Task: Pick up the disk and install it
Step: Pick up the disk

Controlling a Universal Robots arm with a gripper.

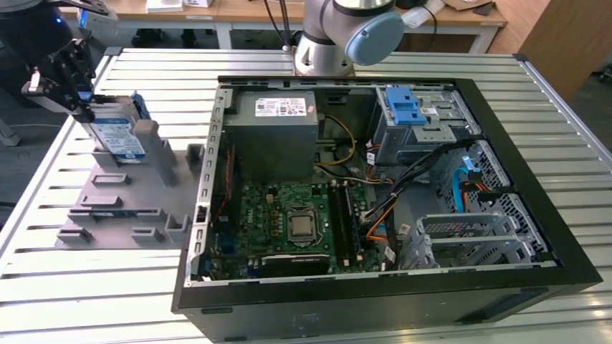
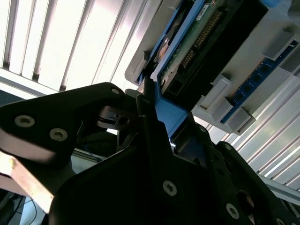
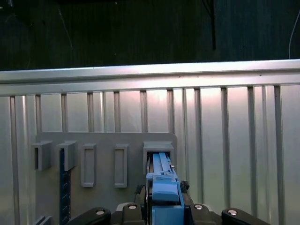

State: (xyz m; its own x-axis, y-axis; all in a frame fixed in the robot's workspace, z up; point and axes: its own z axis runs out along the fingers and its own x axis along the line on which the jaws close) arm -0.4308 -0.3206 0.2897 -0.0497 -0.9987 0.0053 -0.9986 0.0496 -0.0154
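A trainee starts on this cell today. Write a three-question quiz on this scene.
1. True or false: the disk sits inside the computer case.
2. In the exterior view, the gripper is at: A) the left B) the right C) the middle.
3. Fill in: the disk stands on edge in a grey ____ on the table.
Key: 1 false; 2 A; 3 holder.

Even, bright room light falls on the slatted tabletop (image 1: 105,301) in the exterior view; soft shadow lies inside the computer case (image 1: 383,308). In the second wrist view the slats glare white behind the dark, backlit pincer (image 2: 150,105).
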